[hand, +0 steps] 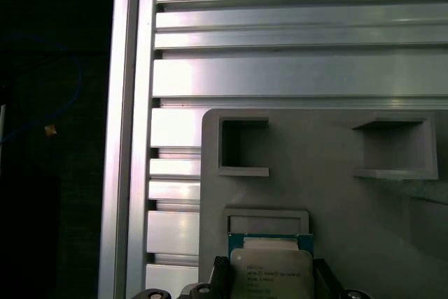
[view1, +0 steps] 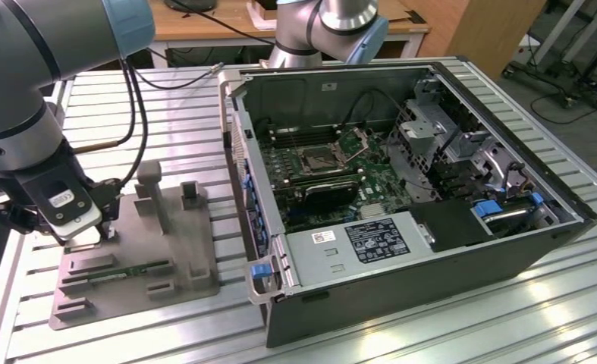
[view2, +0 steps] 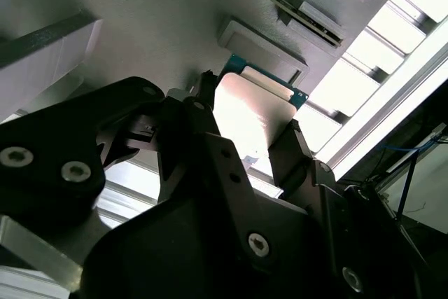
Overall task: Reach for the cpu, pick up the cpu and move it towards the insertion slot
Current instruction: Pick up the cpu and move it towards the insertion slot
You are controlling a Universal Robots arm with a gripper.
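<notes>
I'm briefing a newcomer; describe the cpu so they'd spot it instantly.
At the exterior view's left of the open computer case lies a grey plastic tray. The cpu sits at the tray's end under the gripper: a small silver-topped square, unlike the narrow green circuit strip.

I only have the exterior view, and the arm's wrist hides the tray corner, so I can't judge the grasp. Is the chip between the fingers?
Observer: Yes. In both wrist views the chip sits between the two fingers of the gripper.
Operator: Are they actually touching it?
Observer: In the second wrist view a finger rests against each of two opposite edges of the chip.
Operator: Is it clear of the tray?
Observer: I cannot tell. In the first wrist view the chip is right at its shallow pocket in the grey tray.
</notes>
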